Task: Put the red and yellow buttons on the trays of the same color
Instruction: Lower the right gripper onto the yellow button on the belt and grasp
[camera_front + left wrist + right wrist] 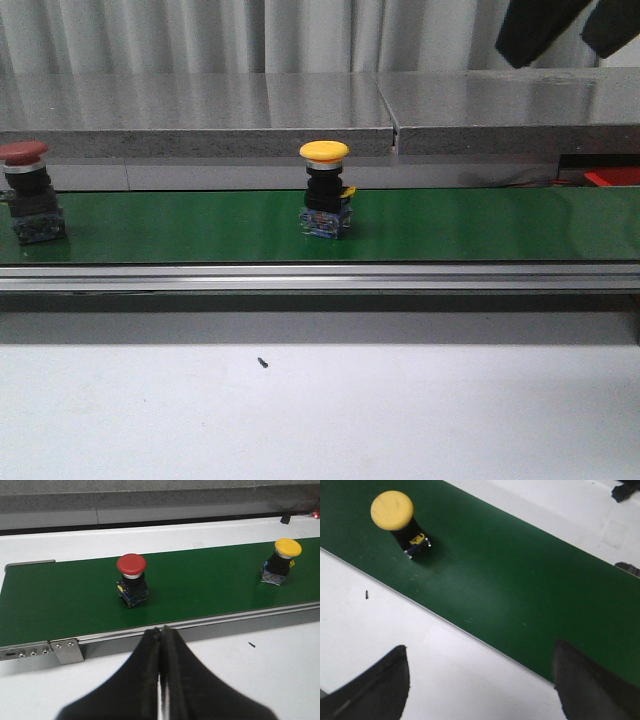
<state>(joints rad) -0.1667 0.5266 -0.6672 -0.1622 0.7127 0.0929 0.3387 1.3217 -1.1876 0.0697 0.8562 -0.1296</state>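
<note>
status: both buttons sit on the green belt (pixel 450 225), neither taken. only a red tray shows, in part, at the right edge of the front view, so the yellow drop target is unknown from here.

yellow button (pixel 325 190): centre of the front view, upright, mushroom cap up, black barrel under it, blue/grey contact block on the belt. in the right wrist view it is at upper left, leaning away from the lens.

red button (pixel 25 195): far left edge of the front view, upright, same build. in the left wrist view it sits centre-left of frame, with the yellow one well apart at upper right.

left end effector (pixel 161 672): fingers pressed together, nothing between them, hanging over the white desk (pixel 320 420) just short of the belt's rail. right end effector (pixel 480 680): fingers spread wide, empty, also over the desk on the near side of the belt. only the right arm shows in the front view.

handling, my read: rigid plastic and metal, light but top-heavy, small footprint, so a sideways nudge likely tips it. the cap is smooth and domed, a poor place to pinch. better to grab the black barrel under the cap, or the square block's flat faces, coming in level with jaws wider than the barrel. the cap rim should then act as a stop if it slips. left must open first.

small dark speck (pixel 263 363) on the desk, irrelevant.
</note>
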